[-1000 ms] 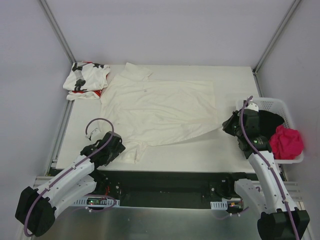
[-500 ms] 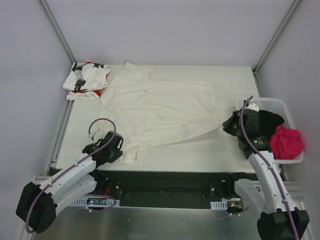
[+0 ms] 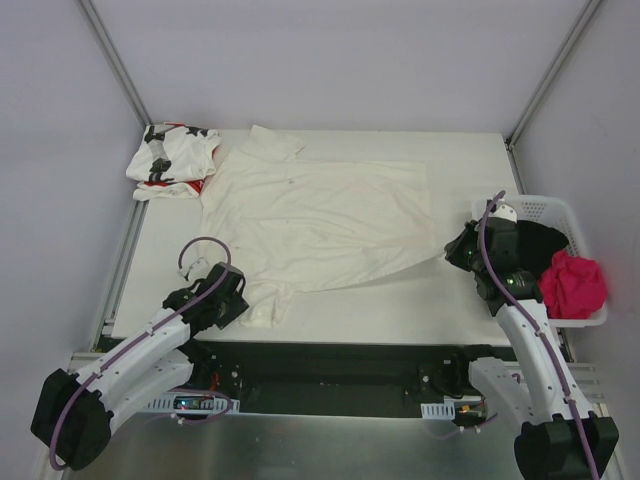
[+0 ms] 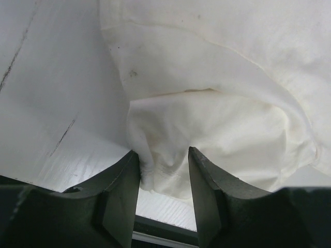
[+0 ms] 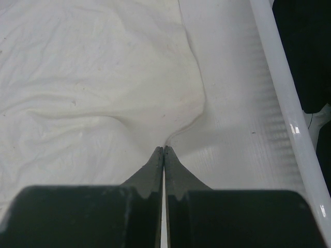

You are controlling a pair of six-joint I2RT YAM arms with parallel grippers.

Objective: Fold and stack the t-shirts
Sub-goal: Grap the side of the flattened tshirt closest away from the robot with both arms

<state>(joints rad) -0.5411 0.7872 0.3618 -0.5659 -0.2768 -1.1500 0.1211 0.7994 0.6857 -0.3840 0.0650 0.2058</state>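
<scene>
Left gripper (image 4: 163, 155): jaws partly closed around bunched near corner of cream-white t-shirt (image 3: 320, 215). Right gripper (image 5: 164, 150): jaws pressed together, nipping its other side edge. Shirt body spreads ahead of both, long axis running between them. Star-print t-shirt (image 3: 170, 160) lies folded far beyond left gripper.

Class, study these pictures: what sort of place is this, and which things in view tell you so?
Probably a robotics lab test cell: a left arm and right arm mounted at a white table, metal frame posts and plain walls around it, a cream-white t-shirt spread out for folding.
</scene>
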